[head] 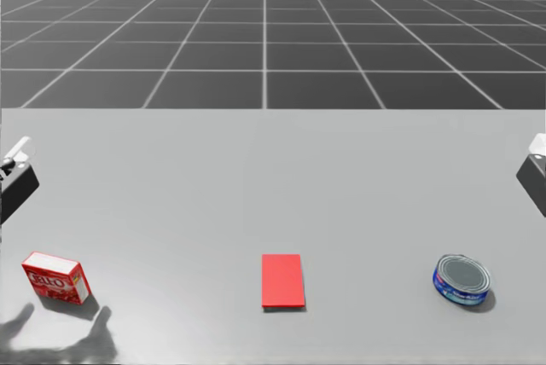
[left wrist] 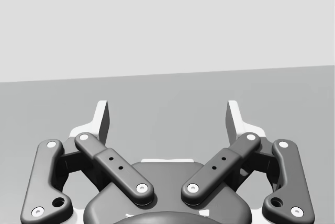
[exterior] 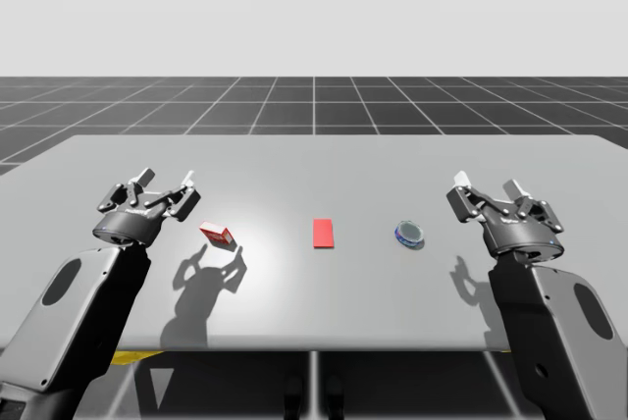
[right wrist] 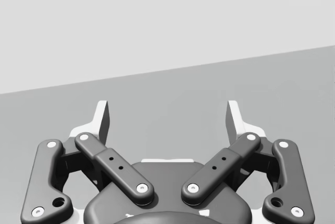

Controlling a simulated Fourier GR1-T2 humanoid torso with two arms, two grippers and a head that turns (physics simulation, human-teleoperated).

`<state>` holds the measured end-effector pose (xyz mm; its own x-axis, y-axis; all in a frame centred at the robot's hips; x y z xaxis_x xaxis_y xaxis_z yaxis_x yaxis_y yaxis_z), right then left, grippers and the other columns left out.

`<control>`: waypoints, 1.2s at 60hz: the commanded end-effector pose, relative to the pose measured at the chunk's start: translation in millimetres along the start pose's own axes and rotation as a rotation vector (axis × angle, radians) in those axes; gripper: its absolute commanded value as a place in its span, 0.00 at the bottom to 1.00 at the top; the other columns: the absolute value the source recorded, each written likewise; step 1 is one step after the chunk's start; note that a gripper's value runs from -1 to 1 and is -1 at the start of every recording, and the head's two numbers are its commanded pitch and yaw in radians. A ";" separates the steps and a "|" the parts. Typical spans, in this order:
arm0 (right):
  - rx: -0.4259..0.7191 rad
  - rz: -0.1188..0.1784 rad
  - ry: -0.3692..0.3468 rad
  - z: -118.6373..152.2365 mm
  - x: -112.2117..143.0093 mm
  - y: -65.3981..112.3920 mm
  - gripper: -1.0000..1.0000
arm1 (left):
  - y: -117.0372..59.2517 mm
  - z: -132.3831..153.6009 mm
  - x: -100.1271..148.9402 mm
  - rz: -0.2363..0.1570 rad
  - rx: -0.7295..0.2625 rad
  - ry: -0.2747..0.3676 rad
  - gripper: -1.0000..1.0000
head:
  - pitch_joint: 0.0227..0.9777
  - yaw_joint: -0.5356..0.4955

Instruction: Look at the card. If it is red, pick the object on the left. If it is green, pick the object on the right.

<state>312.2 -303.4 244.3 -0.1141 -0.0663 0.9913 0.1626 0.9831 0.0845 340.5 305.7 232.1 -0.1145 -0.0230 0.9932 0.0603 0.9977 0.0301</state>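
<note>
The red card (head: 282,280) lies flat at the middle of the grey surface (exterior: 314,170), with a red box (head: 55,277) to its left and a squat blue can (head: 461,280) to its right (all three well apart). My left gripper (exterior: 167,182) hovers near the box, fingers spread wide around nothing; my right gripper (exterior: 488,186), fingers likewise parted, hangs near the can.

Red card (head: 282,280) (red box (head: 55,277), blue can (head: 461,280))

high: above, looking down at table (exterior: 314,175) | head: nearer, shares card (head: 282,280) | wrists: low over table, facing its far edge
</note>
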 end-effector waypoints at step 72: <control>0.014 0.030 0.007 -0.9 -5.6 4.7 0.00 | 1.7 0.7 2.5 -0.006 0.000 -0.014 0.00 | 0.83 0.88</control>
<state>313.8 -299.4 240.9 -0.1057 -0.0409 0.9936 0.1532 0.9866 0.0569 339.9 306.0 234.3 -0.1272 -0.0254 0.9916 0.0637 0.9974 0.0337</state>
